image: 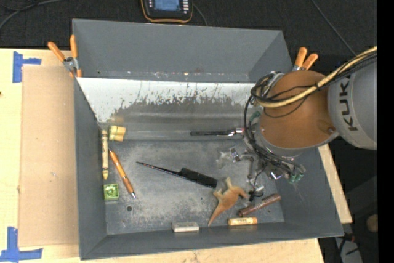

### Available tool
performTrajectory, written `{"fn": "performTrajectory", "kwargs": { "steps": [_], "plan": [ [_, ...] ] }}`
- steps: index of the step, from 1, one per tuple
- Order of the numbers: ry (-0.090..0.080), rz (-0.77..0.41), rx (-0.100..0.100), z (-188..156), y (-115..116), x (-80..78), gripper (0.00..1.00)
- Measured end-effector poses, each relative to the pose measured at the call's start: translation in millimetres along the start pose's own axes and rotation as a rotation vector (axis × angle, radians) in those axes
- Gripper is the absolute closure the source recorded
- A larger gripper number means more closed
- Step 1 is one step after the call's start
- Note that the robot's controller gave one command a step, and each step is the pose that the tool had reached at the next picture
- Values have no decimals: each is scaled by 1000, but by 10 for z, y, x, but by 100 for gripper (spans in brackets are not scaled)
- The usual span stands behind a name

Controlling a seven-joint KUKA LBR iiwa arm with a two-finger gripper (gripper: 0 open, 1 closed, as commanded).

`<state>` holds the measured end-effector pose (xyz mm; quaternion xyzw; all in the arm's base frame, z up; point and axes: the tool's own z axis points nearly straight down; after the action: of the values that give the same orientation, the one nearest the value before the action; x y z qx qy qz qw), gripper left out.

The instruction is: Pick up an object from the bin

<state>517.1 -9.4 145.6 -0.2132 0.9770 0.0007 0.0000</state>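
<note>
Grey bin (160,200) holds an orange toy figure (226,199) beside the pincer (261,178), openness untellable; arm (360,108) lettered "KU".

Arm and tool, seen from above. The grey arm link (363,111) enters from the right edge and ends in a rounded orange wrist cover (292,114) — black and yellow cables (320,84) loop over its top and run back along the link. Below the cover the tool (261,172) points downward, a dark cluster of metal parts and thin wires, low at the right of the view.
</note>
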Motion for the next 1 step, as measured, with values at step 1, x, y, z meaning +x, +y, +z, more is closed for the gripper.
{"fn": "performTrajectory", "kwargs": {
  "steps": [1],
  "plan": [
    [9,-48,-8,765,11,86,0]
  ]
}}
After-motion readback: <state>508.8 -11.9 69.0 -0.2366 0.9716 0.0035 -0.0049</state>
